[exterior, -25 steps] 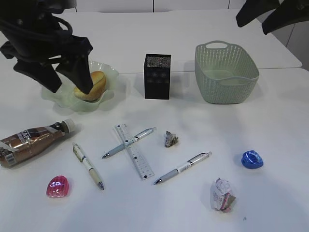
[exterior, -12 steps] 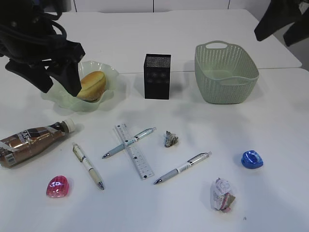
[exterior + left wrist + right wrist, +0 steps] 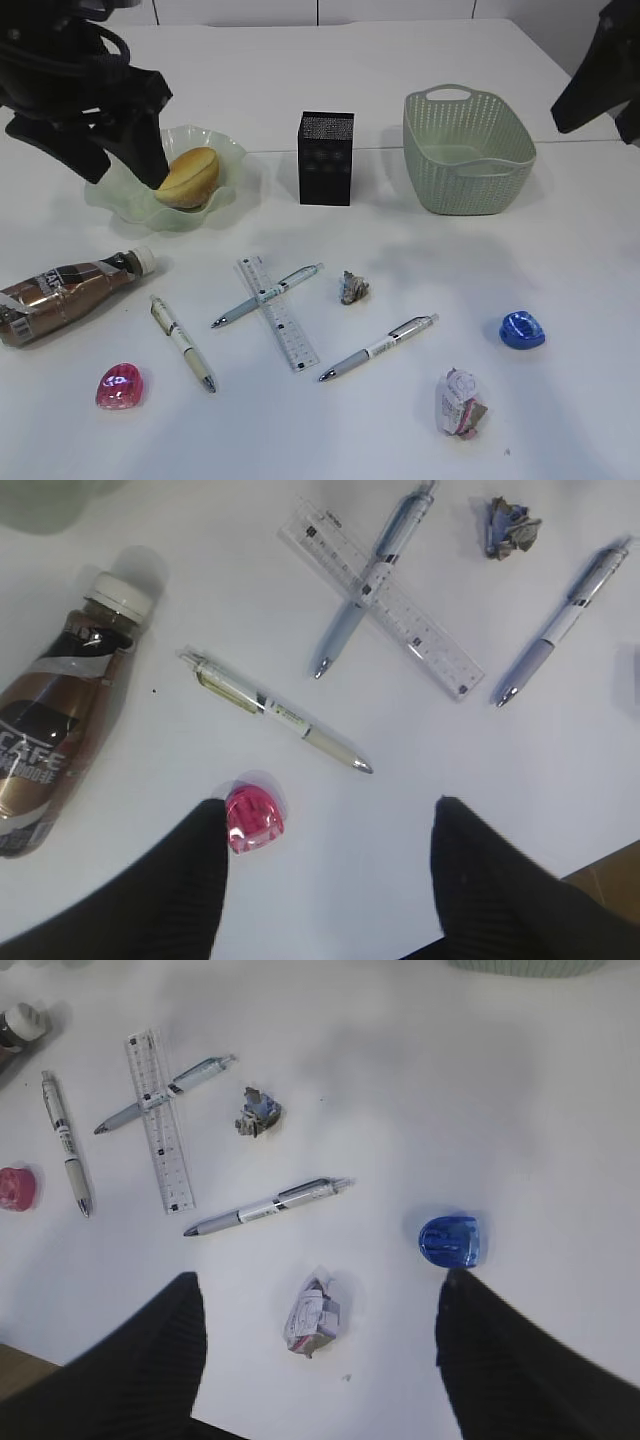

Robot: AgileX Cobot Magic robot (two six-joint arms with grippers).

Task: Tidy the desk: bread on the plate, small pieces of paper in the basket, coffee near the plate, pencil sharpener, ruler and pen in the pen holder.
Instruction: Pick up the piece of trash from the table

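Observation:
The bread [image 3: 187, 177] lies in the pale green plate [image 3: 228, 150]. My left gripper [image 3: 118, 168] hangs open just left of it, holding nothing. Below it lie the coffee [image 3: 60, 740] on its side, a pink pencil sharpener [image 3: 253, 818], a pen [image 3: 275, 710] and the ruler [image 3: 385, 600] with a second pen across it. High at the right edge, my right gripper [image 3: 320, 1295] is open and empty. It sits above a crumpled piece of paper [image 3: 313, 1315] and a blue pencil sharpener [image 3: 452, 1240]. The black pen holder [image 3: 326, 158] and the green basket [image 3: 468, 150] stand at the back.
A smaller paper scrap [image 3: 353, 288] lies right of the ruler, and a third pen [image 3: 378, 347] lies below that. A seam between two tabletops runs behind the plate and basket.
My left gripper has shifted slightly to the left beside the bread, which stays in the plate. The right arm has swung further right and a little lower.

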